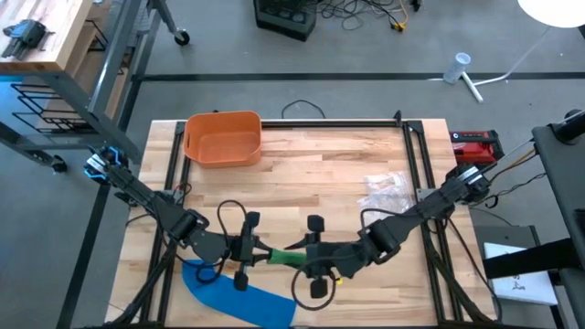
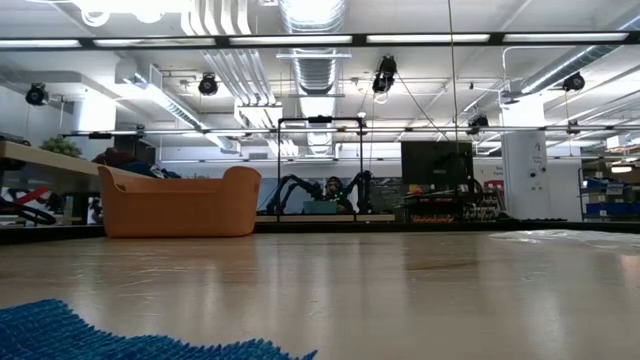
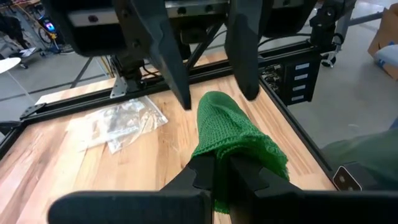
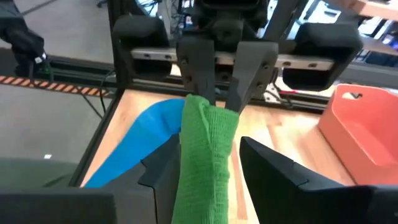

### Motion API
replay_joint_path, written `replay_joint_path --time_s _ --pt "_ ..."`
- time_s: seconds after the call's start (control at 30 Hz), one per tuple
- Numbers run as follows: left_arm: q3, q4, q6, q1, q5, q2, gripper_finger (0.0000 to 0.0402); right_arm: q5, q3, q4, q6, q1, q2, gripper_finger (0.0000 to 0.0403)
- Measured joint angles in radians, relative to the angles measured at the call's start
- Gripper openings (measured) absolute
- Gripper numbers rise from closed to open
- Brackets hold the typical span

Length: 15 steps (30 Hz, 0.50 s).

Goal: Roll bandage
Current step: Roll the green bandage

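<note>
Currently green bandage (image 1: 285,257) spans left-right between both claws near the surface's (image 1: 320,174) near edge; left claw (image 1: 245,249) clamps its left end, right claw (image 1: 312,250) straddles its right end, fingers apart.

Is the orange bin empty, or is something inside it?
Empty, as far as visible: in the high view the orange bin shows only its bare orange floor.

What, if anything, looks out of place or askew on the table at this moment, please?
Nothing is spilled or damaged. The green bandage is bunched rather than rolled, shut in the left gripper with the right gripper open around its other end. The blue cloth lies close to the table's near edge.
</note>
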Motion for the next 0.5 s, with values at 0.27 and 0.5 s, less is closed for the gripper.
replay_joint_path --time_s 0.27,0.5 --pt "-0.001 0.018 0.0 0.001 -0.001 0.0 0.0007 0.002 0.001 0.018 0.006 -0.002 0.009 0.0117" --pt "-0.002 0.035 0.0 0.001 -0.002 0.0 0.0007 0.008 0.0 0.026 -0.003 -0.009 0.017 0.008"
